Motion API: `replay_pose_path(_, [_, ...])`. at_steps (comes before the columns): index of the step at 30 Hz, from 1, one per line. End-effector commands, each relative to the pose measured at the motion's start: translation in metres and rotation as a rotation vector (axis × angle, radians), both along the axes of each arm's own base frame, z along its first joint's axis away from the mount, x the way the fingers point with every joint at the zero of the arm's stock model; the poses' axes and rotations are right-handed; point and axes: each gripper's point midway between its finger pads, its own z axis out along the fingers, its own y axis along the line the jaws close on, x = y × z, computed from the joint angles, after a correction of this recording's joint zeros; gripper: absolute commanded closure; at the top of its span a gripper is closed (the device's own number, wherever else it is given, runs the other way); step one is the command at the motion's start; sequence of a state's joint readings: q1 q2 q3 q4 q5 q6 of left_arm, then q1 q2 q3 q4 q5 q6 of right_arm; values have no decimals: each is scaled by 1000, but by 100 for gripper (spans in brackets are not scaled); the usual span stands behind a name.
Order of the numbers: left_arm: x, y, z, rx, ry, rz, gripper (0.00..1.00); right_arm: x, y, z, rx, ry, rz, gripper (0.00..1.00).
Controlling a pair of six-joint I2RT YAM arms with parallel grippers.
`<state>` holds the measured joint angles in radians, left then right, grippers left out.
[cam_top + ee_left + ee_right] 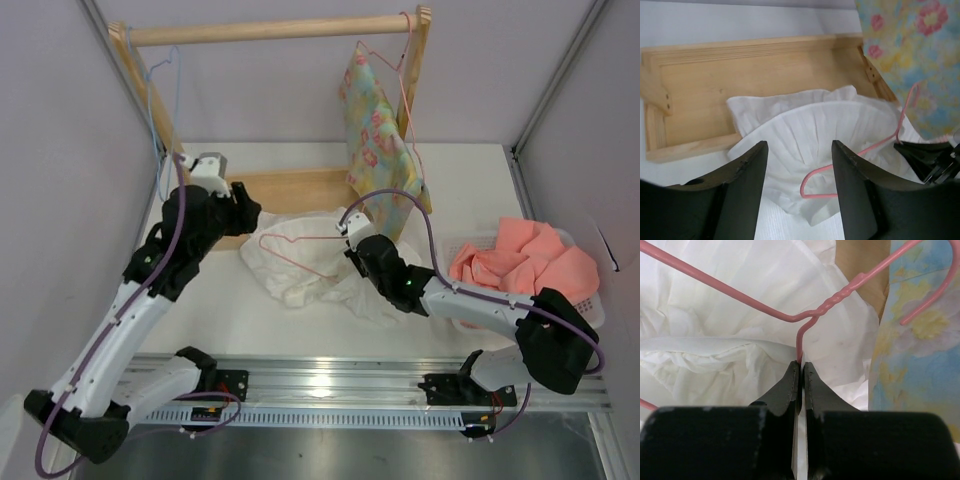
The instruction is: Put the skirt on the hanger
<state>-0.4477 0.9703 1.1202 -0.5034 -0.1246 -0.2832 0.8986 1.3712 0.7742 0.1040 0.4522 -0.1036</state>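
Over on the left, the left tool point(799, 145) hangs with jaws wide and nothing between them, above the skirt point(300, 270). The skirt lies crumpled mid-surface, its far side lapping the wooden rack base point(290, 188) by the far edge. Across it runs the hanger point(832, 301), perhaps lifted slightly at the hook end. The right tool point(801, 365) pinches the wire just below the twisted neck. The floral garment point(385, 150) hangs further right, and the salmon cloth point(520, 262) sits at the right edge.

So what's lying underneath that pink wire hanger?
The white skirt lies crumpled under the hanger, which the right gripper pinches just below its twisted neck. Anything beneath the skirt itself is covered by the fabric and cannot be seen.
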Motion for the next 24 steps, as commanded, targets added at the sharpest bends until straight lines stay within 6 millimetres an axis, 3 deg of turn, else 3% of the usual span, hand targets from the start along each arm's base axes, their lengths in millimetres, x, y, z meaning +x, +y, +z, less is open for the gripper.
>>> replay_pose_path(1, [-12, 38, -13, -60, 44, 224, 42, 4, -2, -1, -9, 1, -56, 100])
replay_pose_path(4, [-32, 44, -50, -113, 123, 264, 47, 7, -4, -3, -31, 7, -76, 100])
replay_pose_path(6, [-43, 38, -60, -163, 154, 240, 52, 8, -2, -2, -31, 9, -80, 100])
replay_pose_path(7, [-50, 36, -89, -180, 223, 252, 53, 8, -1, -1, -27, 10, -83, 100])
replay_pose_path(9, [-60, 29, -101, -257, 264, 242, 54, 9, -1, 2, -16, 7, -91, 100])
replay_pose_path(10, [-66, 29, -129, -255, 307, 250, 53, 9, -1, 1, -17, 9, -95, 100])
replay_pose_path(11, [-72, 23, -127, -303, 298, 216, 53, 10, -2, 2, -20, 8, -101, 100])
replay_pose_path(12, [-76, 18, -142, -328, 327, 206, 54, 11, 0, 3, -20, 8, -101, 100])
replay_pose_path(17, [-87, -12, -174, -331, 382, 89, 55, 12, 2, 6, -17, 9, -106, 100])
replay_pose_path(24, [-90, -38, -193, -242, 368, 39, 50, 14, 4, 7, -15, 13, -107, 100])
